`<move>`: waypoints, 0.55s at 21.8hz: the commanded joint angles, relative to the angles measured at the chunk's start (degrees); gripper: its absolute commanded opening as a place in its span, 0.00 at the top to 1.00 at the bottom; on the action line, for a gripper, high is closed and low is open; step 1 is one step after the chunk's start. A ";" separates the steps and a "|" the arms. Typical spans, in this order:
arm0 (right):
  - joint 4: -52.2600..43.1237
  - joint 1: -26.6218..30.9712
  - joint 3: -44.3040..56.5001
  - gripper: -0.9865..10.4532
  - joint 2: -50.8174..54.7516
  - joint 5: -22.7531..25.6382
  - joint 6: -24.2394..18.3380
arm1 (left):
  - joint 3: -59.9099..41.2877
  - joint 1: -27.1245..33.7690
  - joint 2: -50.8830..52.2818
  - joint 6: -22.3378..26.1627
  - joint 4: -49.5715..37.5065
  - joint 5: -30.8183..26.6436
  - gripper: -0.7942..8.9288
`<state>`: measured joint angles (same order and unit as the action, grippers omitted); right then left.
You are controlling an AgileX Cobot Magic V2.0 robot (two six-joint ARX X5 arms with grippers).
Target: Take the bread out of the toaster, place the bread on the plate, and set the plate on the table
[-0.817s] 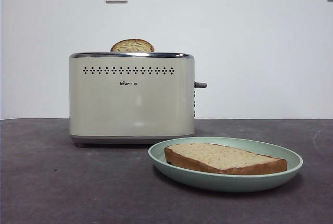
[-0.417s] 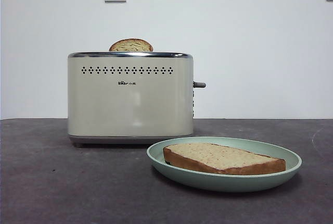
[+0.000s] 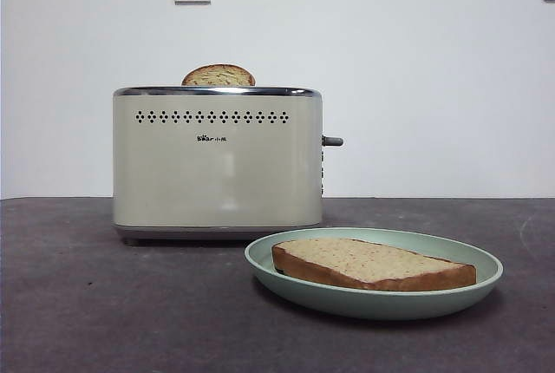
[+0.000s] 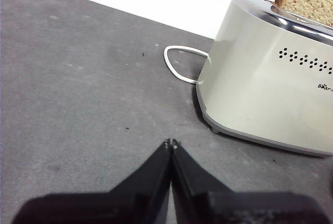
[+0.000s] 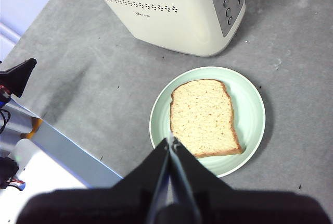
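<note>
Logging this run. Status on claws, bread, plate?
Left claw shut, empty, beside toaster. Right claw shut, empty, above plate. Bread flat on plate, plate on table. Second slice in toaster.

Soft, even light fills all three views, and the white wall [image 3: 416, 87] behind my counter [image 3: 87, 304] is bright but not blown out. The toaster [image 3: 217, 165] shows a faint pale sheen low on its front and a thin glint along its chrome rim, with short dark shadows under it and under the plate [image 3: 381, 299], so the light seems to come from overhead. Everything looks sharp except my own left gripper [image 4: 171, 143] and right gripper [image 5: 171, 141], which sit close, dark and slightly soft-edged.
</note>
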<state>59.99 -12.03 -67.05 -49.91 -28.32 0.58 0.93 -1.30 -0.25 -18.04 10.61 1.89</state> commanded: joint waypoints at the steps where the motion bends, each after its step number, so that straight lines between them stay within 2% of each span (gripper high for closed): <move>1: -0.35 -0.07 0.17 0.91 0.09 0.13 -0.46 | -0.72 0.17 0.13 0.17 -0.11 -0.31 0.92; 5: -0.44 -0.04 0.17 0.91 0.09 0.22 -1.68 | -0.72 0.17 0.13 0.17 -0.11 -0.31 0.92; 8: 0.11 -0.04 0.17 0.91 0.11 0.15 -0.44 | -0.72 0.17 0.13 0.17 -0.11 -0.31 0.92; 9: 0.20 -0.07 0.17 0.91 0.15 0.24 -1.49 | -0.72 0.17 0.13 0.17 -0.11 -0.31 0.92; 12: -1.42 -0.07 0.22 0.91 0.00 2.60 -9.09 | -0.72 0.17 0.13 0.17 -0.11 -0.31 0.92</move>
<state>60.01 -12.03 -67.05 -49.93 -26.55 -3.31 0.93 -1.30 -0.27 -18.04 10.61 1.89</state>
